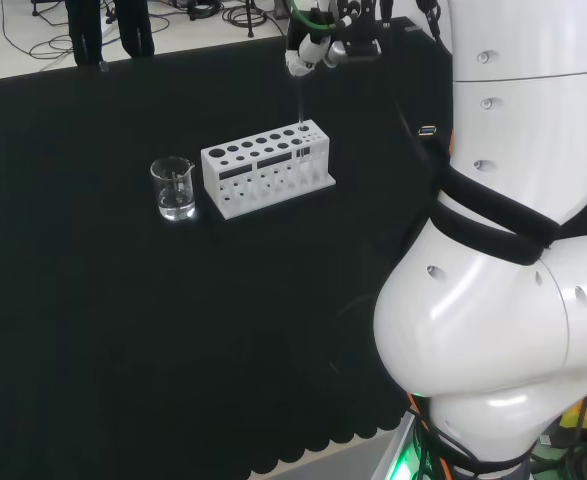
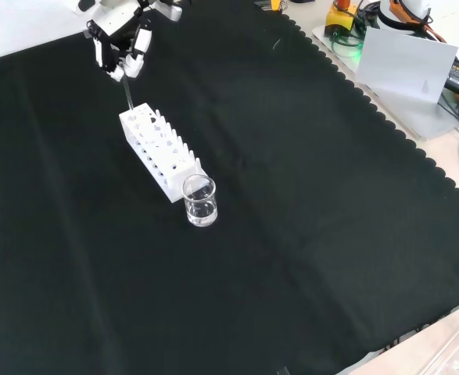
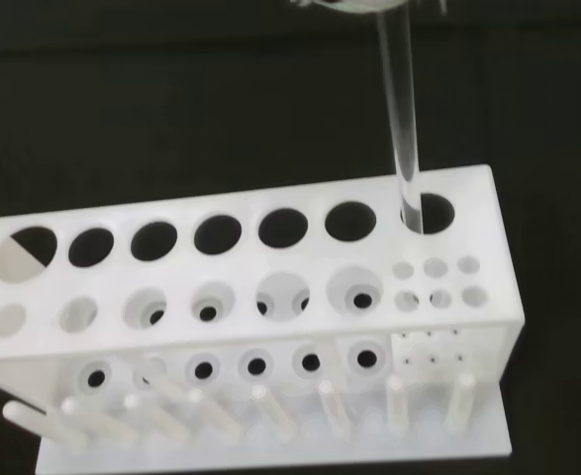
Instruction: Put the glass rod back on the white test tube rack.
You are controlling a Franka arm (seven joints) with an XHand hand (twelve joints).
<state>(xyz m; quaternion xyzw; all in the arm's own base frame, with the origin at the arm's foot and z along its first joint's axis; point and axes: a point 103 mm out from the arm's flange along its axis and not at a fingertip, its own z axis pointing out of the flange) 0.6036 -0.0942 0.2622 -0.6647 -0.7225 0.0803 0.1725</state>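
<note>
The white test tube rack (image 1: 265, 168) stands on the black cloth, also seen in the front view (image 2: 158, 151). My hand (image 1: 313, 42) hovers above the rack's right end in the head view, fingers curled on the clear glass rod (image 1: 300, 108). In the front view the hand (image 2: 123, 48) is above the rack's far end with the rod (image 2: 127, 92) hanging straight down. The wrist view shows the rod (image 3: 400, 129) upright with its lower tip entering the end hole of the rack (image 3: 250, 327) in the back row.
A small clear glass beaker (image 1: 174, 188) stands just left of the rack in the head view; in the front view the beaker (image 2: 199, 201) sits at the rack's near end. The arm's white links (image 1: 513, 230) take up the right of the head view.
</note>
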